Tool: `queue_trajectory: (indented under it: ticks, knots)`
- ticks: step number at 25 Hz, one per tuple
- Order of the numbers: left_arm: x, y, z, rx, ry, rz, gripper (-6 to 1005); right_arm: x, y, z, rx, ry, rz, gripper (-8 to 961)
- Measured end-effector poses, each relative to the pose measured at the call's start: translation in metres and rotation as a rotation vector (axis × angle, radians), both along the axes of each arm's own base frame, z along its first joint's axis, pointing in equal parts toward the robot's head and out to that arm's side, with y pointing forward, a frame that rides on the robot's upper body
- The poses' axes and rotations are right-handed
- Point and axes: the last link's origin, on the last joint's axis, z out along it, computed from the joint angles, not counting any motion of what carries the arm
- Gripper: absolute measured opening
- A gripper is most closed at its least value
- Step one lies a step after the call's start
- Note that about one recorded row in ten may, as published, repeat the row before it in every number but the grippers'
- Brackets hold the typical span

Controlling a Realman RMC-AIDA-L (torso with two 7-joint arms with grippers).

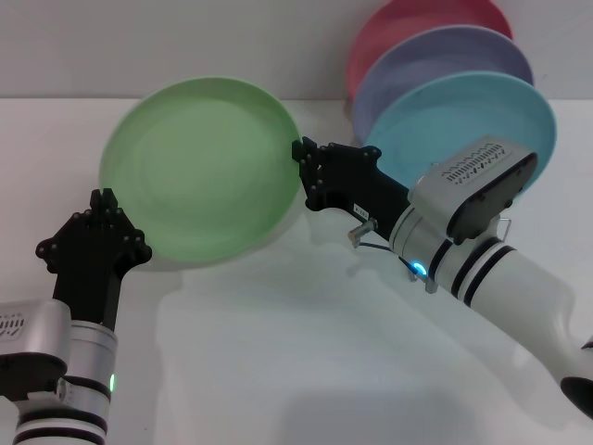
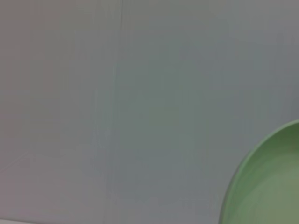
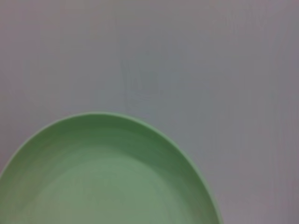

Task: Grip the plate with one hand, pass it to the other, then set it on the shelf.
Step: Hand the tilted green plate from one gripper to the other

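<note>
The pale-green plate (image 1: 199, 167) is lifted off the table and tilted, its face toward me. My right gripper (image 1: 304, 159) is shut on the plate's right rim. My left gripper (image 1: 103, 197) is nearly shut, gripping the plate's lower left edge. In the left wrist view only a piece of the plate (image 2: 268, 182) shows at one corner; in the right wrist view the plate (image 3: 107, 177) fills the near half. Bits of the silver wire shelf (image 1: 359, 229) show behind my right arm.
A sky-blue plate (image 1: 463, 116), a lavender plate (image 1: 445, 60) and a pink plate (image 1: 408, 23) stand upright in the shelf at the back right. The white table (image 1: 278, 352) runs to a pale wall behind.
</note>
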Motion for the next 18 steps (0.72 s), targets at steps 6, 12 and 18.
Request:
queue_trajectory:
  ticks: [6, 12, 18]
  knots:
    - [0.0000, -0.0002, -0.0004, -0.003, -0.001, 0.000, 71, -0.0004, -0.0005, -0.0005, -0.001, -0.001, 0.001, 34]
    - [0.0000, 0.0001, -0.0012, -0.009, -0.002, -0.001, 72, -0.0006, -0.0008, -0.0008, -0.002, -0.001, 0.001, 32]
    - [0.0002, 0.0003, -0.0011, -0.008, -0.010, -0.001, 73, -0.0007, -0.0009, -0.0011, -0.003, 0.000, 0.001, 32]
